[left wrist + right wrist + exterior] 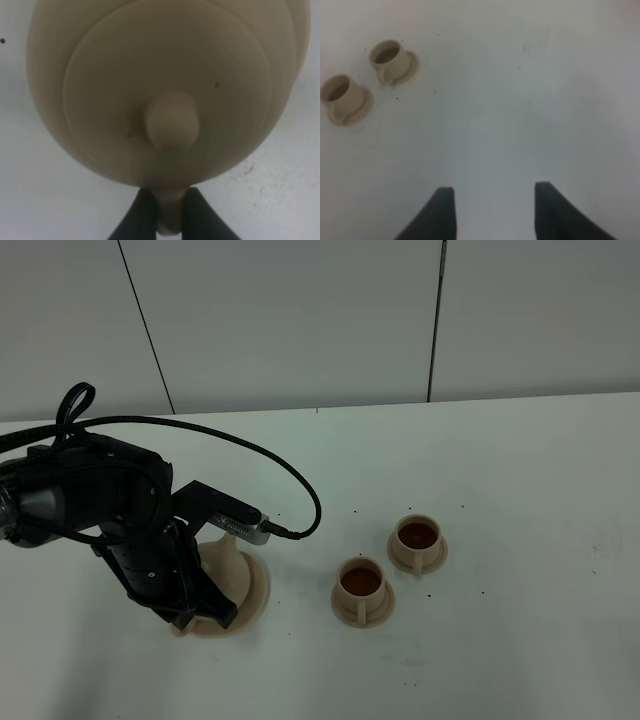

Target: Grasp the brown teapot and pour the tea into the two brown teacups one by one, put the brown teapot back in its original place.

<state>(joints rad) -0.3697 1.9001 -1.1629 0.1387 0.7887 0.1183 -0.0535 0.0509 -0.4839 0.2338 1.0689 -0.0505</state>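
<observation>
in the high outside view a white table (520, 460) fills most of the frame, with pale wall panels along the top. at the lower left the left arm (90, 505) bends down over the teapot (228, 570), a black cable looping from it toward the middle of the frame. the teapot sits on the wide flat saucer (258, 592), only its right side and part of that disc showing past the black left gripper (190, 612), which covers the pot's left and lower side. right of centre stand the two cups, each on its own small saucer: the near cup (362, 584) lower and to the left, the far cup (417, 537) up and to the right, just beside each other but not touching. both hold dark reddish-brown tea. in the left wrist view the teapot (165, 85) fills the upper and middle frame, seen from above, with the lid knob (172, 120) at centre. at the bottom middle the left gripper (170, 215) has its two dark fingers (140, 217) pressed together on the pot's thin handle (170, 212), pinching it between them. in the right wrist view the right gripper (492, 212) shows at the bottom of the frame, its two dark fingers (442, 212) spread wide with nothing between them but bare table (530, 100). the two cups sit in the upper left corner, the far cup (390, 57) above and right of the near cup (342, 95), well apart from this gripper.
</observation>
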